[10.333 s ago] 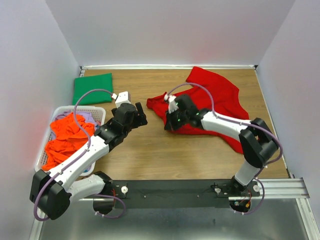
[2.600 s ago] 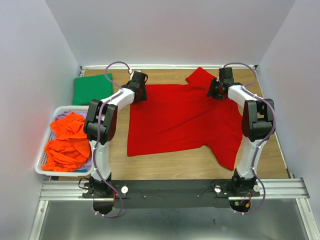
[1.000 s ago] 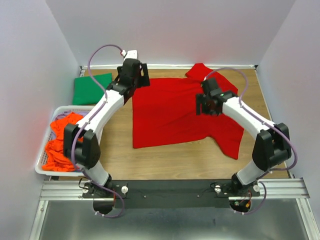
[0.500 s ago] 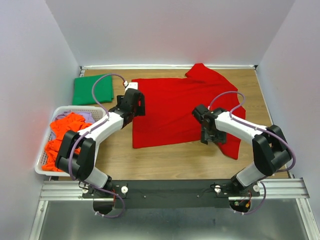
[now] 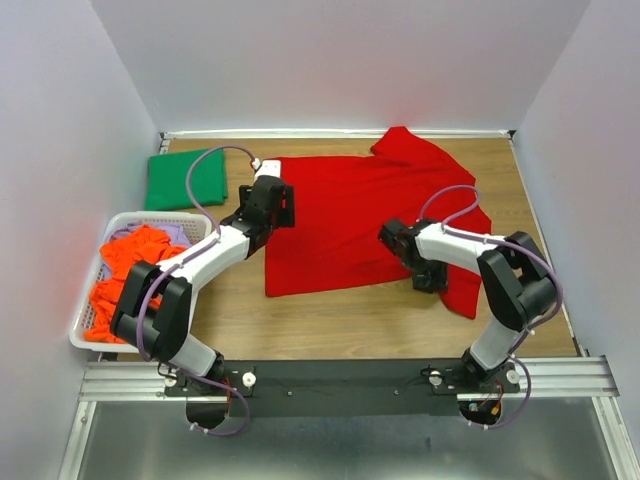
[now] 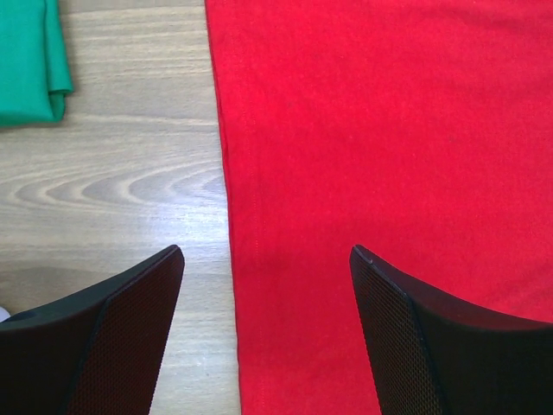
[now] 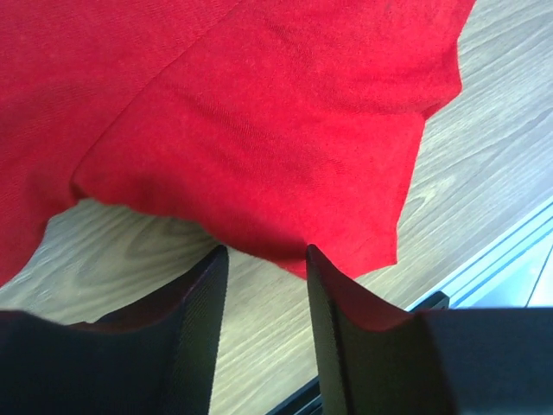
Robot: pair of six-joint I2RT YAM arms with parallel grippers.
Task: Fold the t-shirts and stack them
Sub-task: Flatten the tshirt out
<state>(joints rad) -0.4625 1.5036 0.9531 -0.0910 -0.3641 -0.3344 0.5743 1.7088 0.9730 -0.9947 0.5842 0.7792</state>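
The bright red t-shirt [image 5: 360, 210] lies spread flat on the table, one sleeve at the back [image 5: 405, 145] and one at the near right [image 5: 462, 290]. My left gripper [image 5: 274, 200] is open and hovers over the shirt's left edge; in the left wrist view [image 6: 266, 252] that edge [image 6: 226, 173] runs between the wide-apart fingers. My right gripper [image 5: 430, 275] is low at the near right sleeve; in the right wrist view [image 7: 265, 252] it is open with the sleeve's hem [image 7: 285, 251] at its tips. A folded dark green t-shirt [image 5: 185, 178] lies at the back left. Orange t-shirts [image 5: 130, 280] and a lavender one [image 5: 178, 232] sit in the basket.
The white slatted basket [image 5: 88, 340] stands at the left edge. The green shirt's corner shows in the left wrist view [image 6: 30, 60]. Bare wood lies between the shirt's front edge and the metal rail [image 5: 350, 372]. Walls close in the back and both sides.
The red shirt went from a crumpled heap to spread flat. In the last second both grippers came toward me; the right one dropped to the near right sleeve.
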